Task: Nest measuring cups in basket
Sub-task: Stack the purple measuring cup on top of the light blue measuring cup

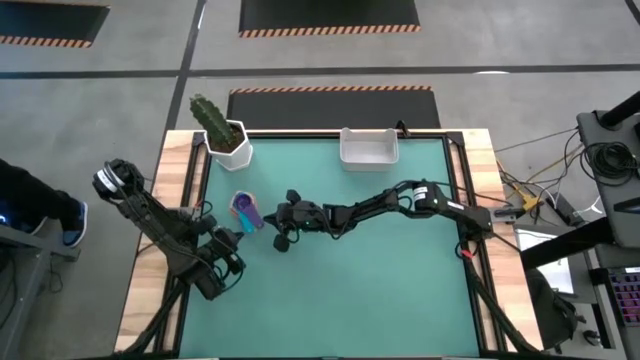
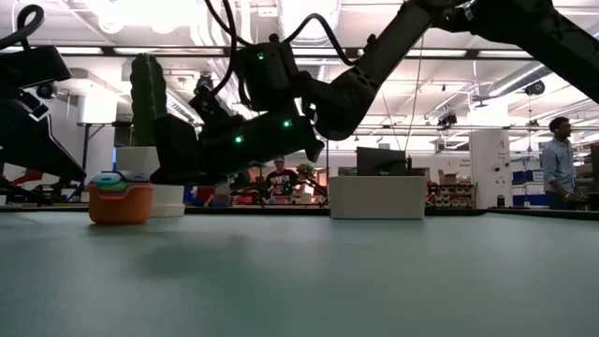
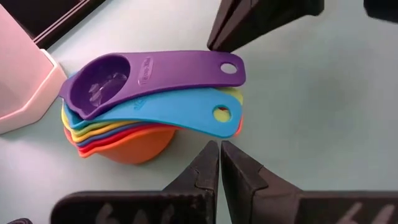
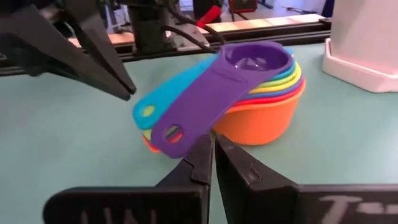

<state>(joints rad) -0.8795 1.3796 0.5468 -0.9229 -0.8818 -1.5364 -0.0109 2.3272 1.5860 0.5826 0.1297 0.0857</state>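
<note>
We see measuring cups (image 1: 245, 210) nested in stack on counter (image 1: 400, 290), at 9 o'clock from centre, outside basket (image 1: 369, 148) at 12 o'clock edge. Right pincer (image 1: 283, 222) at stack's 3 o'clock, fingers closed, empty. Left pincer (image 1: 226, 240) at stack's 7 o'clock, closed, empty.

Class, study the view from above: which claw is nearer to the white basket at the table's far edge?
Right. The right claw sits mid-table beside the stacked cups, diagonally in front of the basket. The left claw lies beyond the cups, farther off.
</note>
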